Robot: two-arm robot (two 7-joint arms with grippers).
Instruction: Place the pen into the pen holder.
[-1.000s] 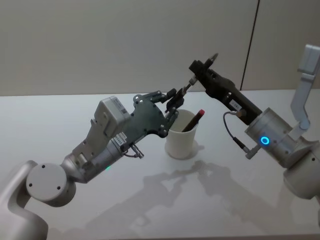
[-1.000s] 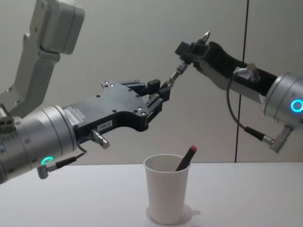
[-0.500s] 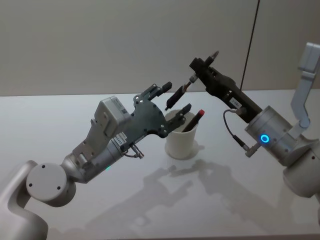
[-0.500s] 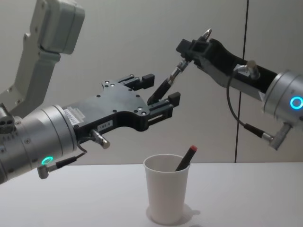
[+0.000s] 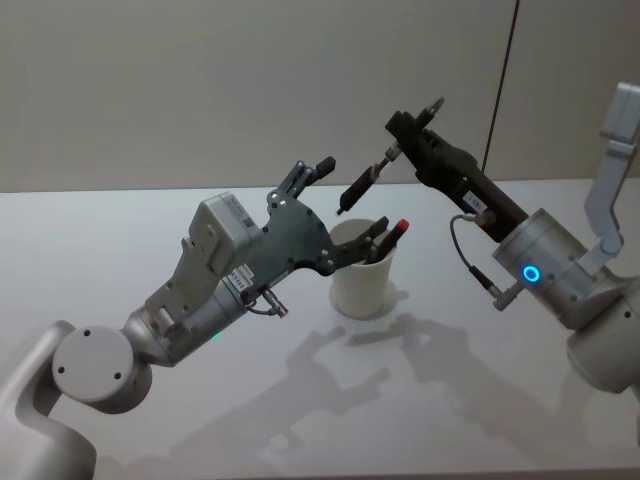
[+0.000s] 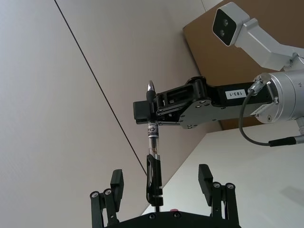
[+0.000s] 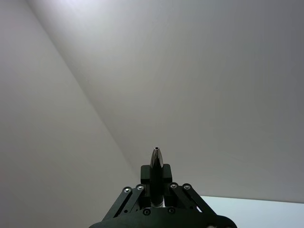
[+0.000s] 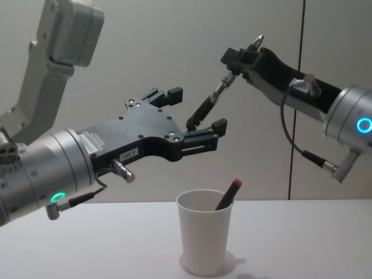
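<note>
A black pen (image 5: 360, 186) (image 8: 209, 103) (image 6: 153, 173) with a clear section and silver tip hangs slanted in the air above the pen holder (image 5: 362, 282) (image 8: 203, 241), a white paper cup on the table. My right gripper (image 5: 398, 150) (image 8: 232, 72) (image 6: 151, 110) is shut on the pen's upper end; its silver tip (image 7: 156, 156) sticks out past the fingers. My left gripper (image 5: 350, 200) (image 8: 196, 109) (image 6: 160, 178) is open, one finger on each side of the pen's lower end, not touching it.
A dark pen with a red cap (image 5: 392, 235) (image 8: 229, 195) leans inside the cup. The white table (image 5: 480, 400) spreads around the cup. A plain wall with a dark vertical seam (image 8: 302, 87) stands behind.
My left gripper, shut on the pen's lower end a second ago, has opened wide and let go. The right gripper keeps the pen and has shifted slightly up and to the right.
</note>
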